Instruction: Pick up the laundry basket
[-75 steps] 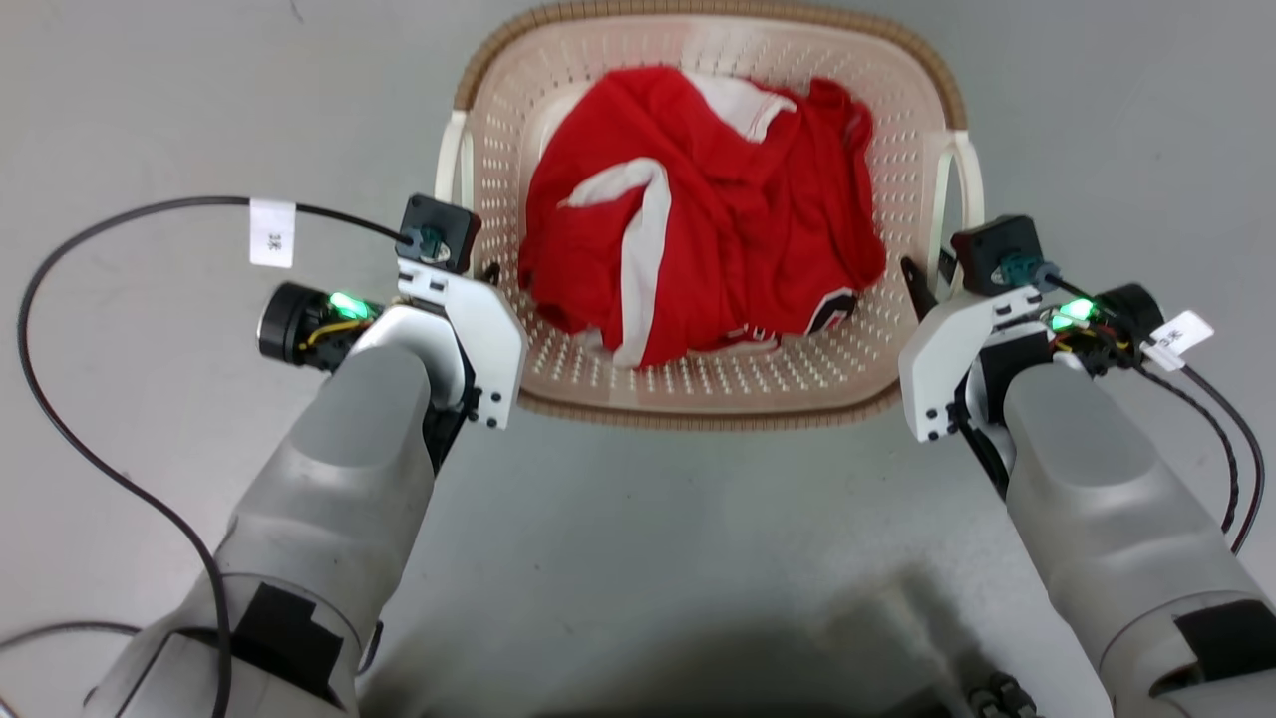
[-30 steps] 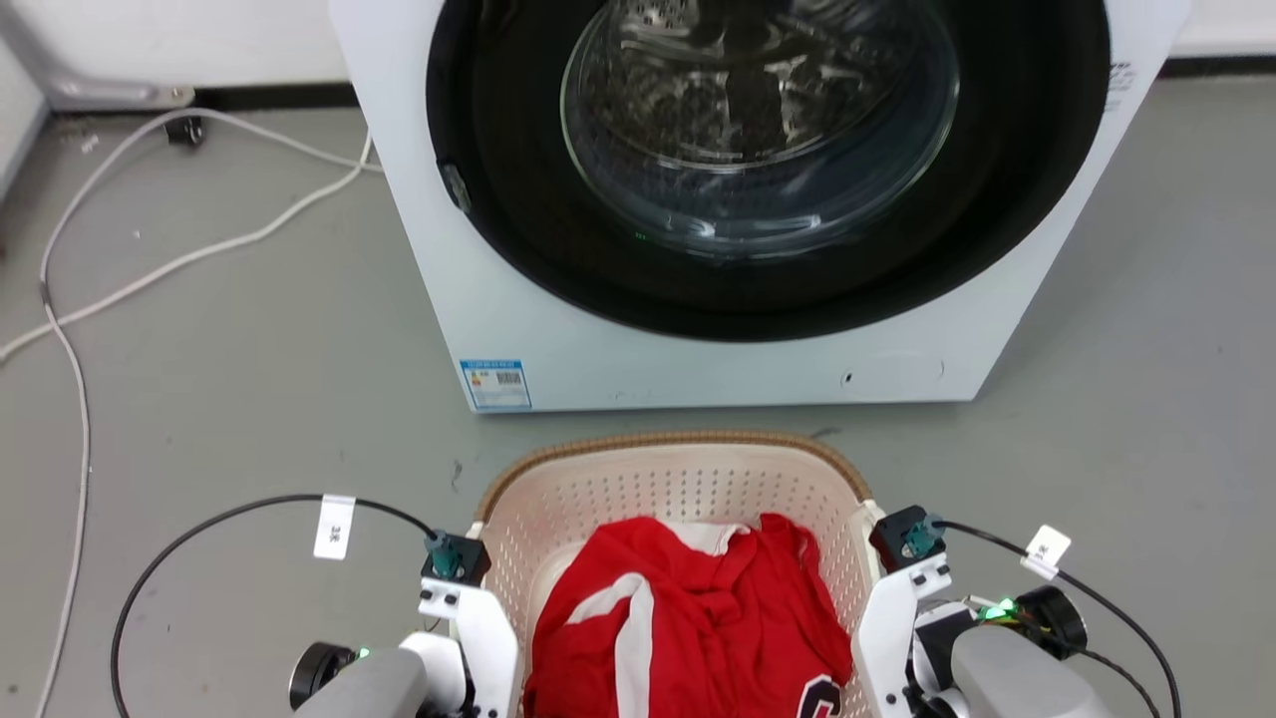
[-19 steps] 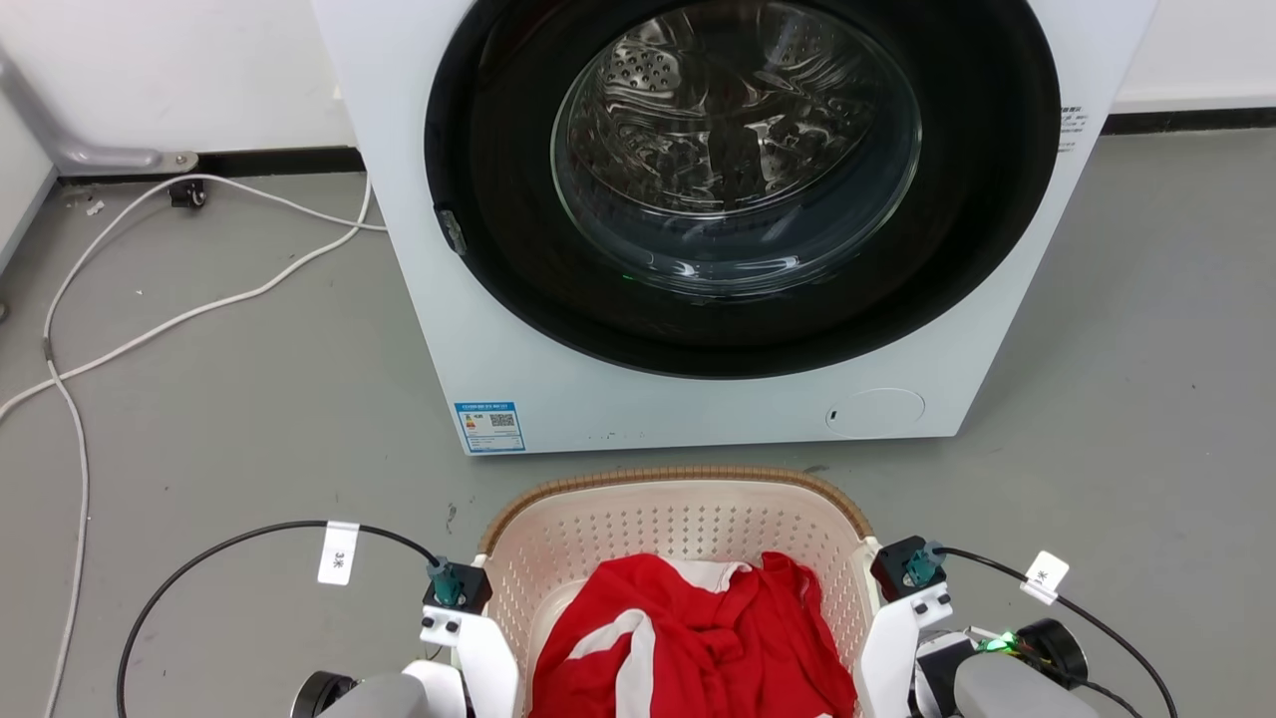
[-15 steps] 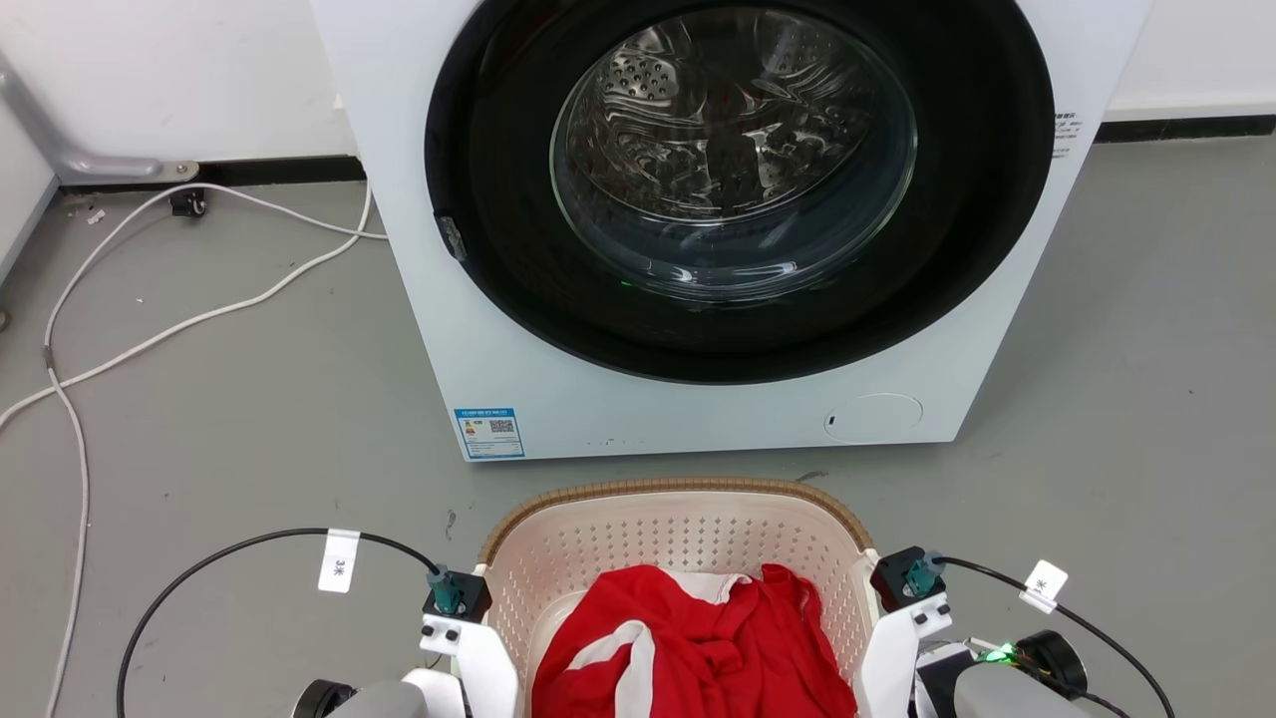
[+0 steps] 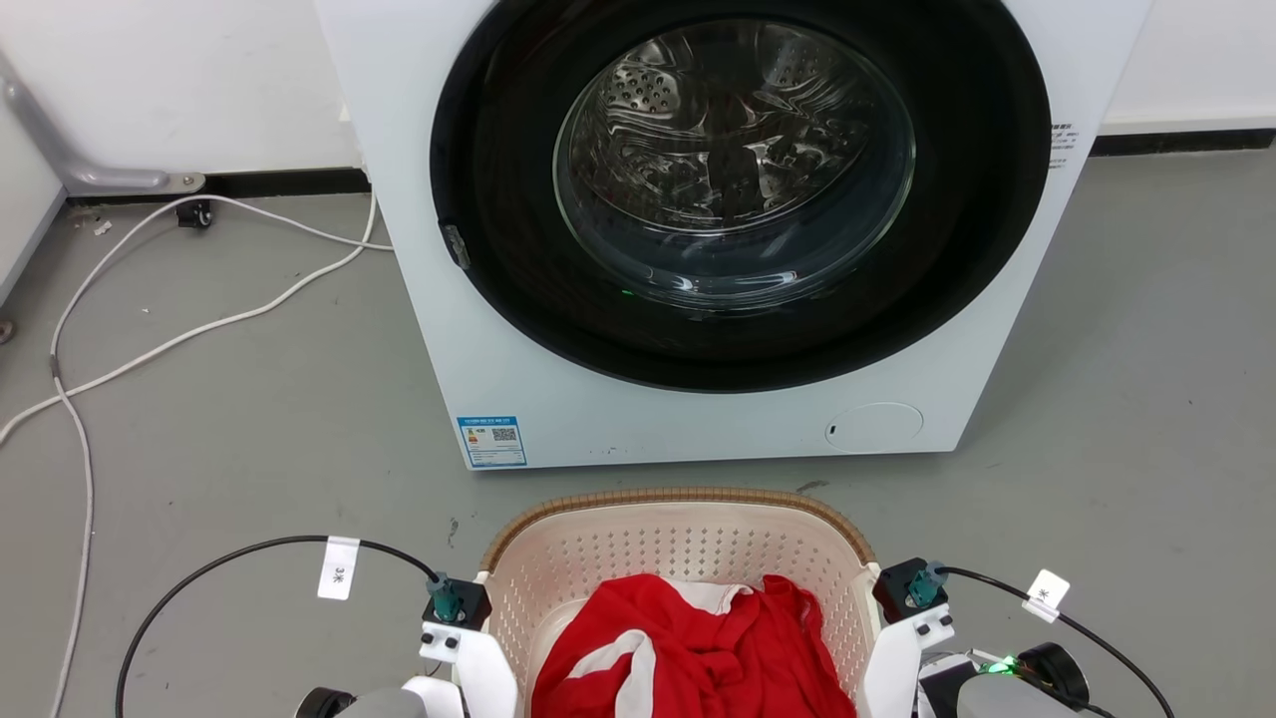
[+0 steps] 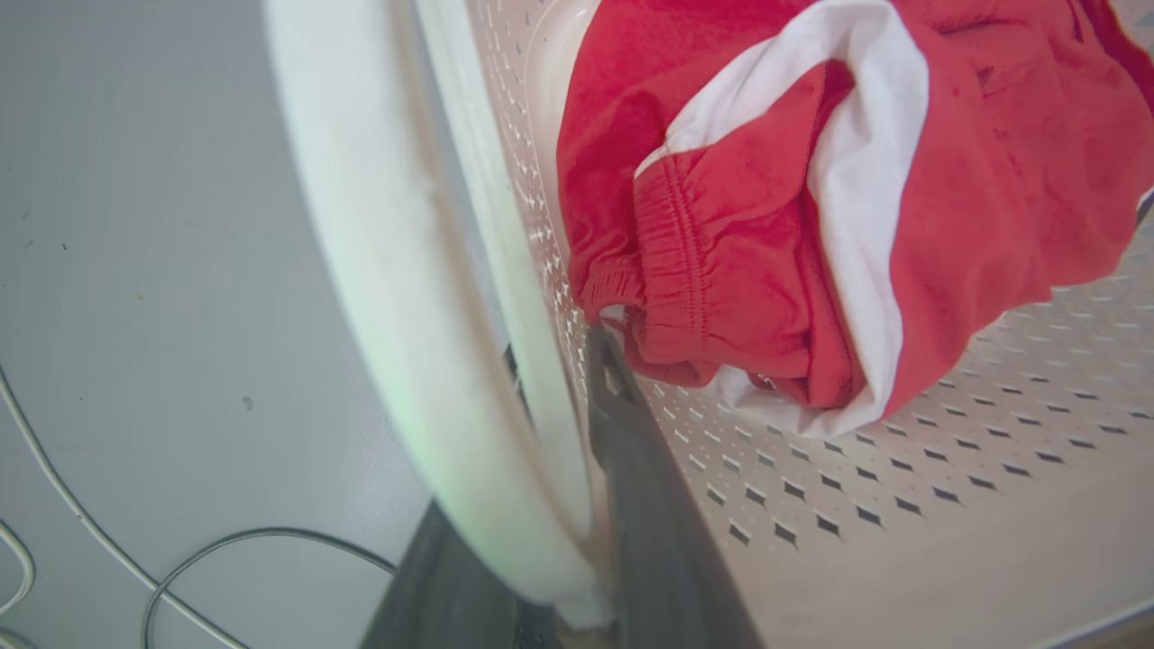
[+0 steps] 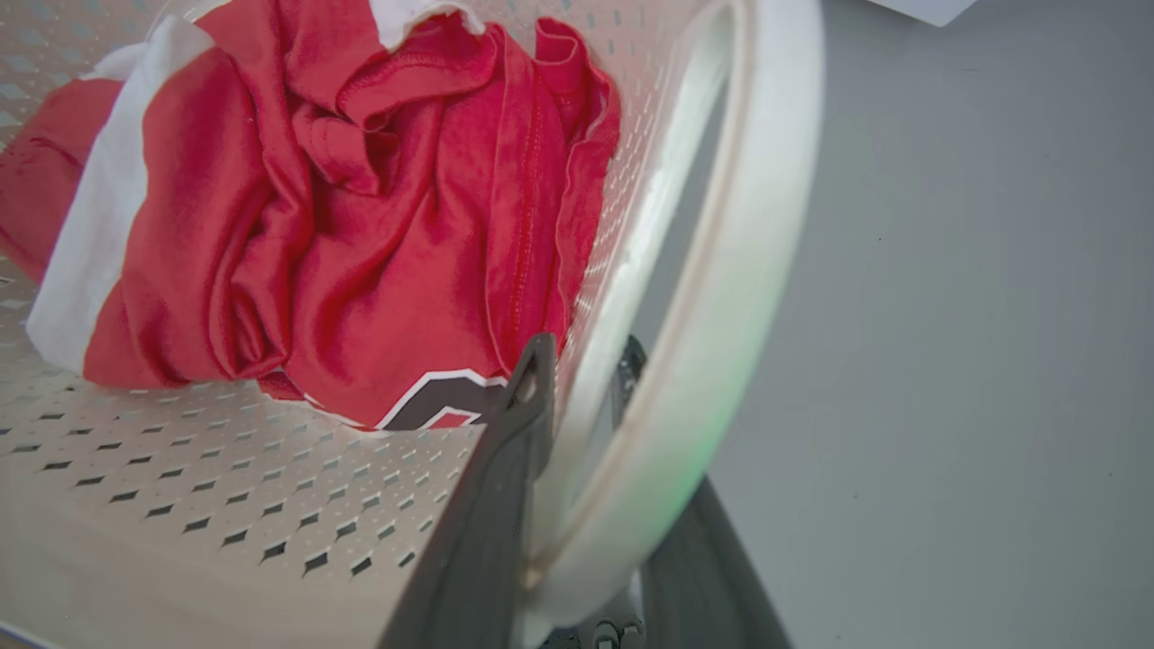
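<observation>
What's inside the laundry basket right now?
Crumpled red-and-white sports clothes lie inside the laundry basket, heaped on its bottom. Anything beneath the heap is covered, and the head view cuts off the basket's near end.

The cream perforated laundry basket, brown-rimmed, is upright

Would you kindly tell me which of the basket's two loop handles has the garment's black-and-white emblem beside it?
The laundry basket's right handle, which the right gripper clamps; the left handle has a red elastic hem beside it.
</observation>
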Controlling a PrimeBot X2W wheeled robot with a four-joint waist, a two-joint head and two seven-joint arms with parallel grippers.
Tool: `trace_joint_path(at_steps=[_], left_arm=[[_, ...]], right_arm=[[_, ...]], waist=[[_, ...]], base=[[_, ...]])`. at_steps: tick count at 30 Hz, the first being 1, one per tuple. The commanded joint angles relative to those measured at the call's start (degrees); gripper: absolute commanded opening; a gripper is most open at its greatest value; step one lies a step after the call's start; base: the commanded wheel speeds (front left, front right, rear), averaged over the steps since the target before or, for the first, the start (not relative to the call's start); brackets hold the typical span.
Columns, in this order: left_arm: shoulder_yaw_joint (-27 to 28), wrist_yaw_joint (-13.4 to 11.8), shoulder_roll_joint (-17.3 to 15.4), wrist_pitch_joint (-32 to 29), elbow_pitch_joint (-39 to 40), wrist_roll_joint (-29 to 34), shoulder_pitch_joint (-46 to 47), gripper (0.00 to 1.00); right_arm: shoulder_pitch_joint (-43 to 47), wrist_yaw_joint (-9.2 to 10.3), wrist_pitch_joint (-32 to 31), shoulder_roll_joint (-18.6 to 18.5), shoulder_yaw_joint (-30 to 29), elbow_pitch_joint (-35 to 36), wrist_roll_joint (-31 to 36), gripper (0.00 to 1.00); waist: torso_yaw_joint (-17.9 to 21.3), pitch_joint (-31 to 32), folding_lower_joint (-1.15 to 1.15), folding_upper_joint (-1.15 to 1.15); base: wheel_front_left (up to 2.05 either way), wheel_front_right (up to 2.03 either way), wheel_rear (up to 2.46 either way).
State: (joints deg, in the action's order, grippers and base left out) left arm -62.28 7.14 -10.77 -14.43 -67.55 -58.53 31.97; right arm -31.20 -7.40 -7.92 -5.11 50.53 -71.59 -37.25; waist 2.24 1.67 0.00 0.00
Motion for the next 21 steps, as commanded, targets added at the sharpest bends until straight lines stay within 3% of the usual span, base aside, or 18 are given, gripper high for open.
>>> trace_joint_path(at_steps=[1,21], left_arm=[[-0.27,0.52,-0.34,0.52,0.07,-0.04,-0.07,0.0],[-3.49,0.52,-0.37,1.96,-0.77,-2.91,0.62,0.0]], right_arm=[[0.14,-0.16,0.27,-0.5,0.38,0.01,-0.16,0.0],[-0.61,-0.15,0.87,-1.06,4.63,-0.85,-4.94,0.0]], waist=[[-0.03,0.03,0.0,0.0],[-0.14,0.48,0.0,0.0]], base=[[0.0,0.0,0.0],[0.0,0.0,0.0]])
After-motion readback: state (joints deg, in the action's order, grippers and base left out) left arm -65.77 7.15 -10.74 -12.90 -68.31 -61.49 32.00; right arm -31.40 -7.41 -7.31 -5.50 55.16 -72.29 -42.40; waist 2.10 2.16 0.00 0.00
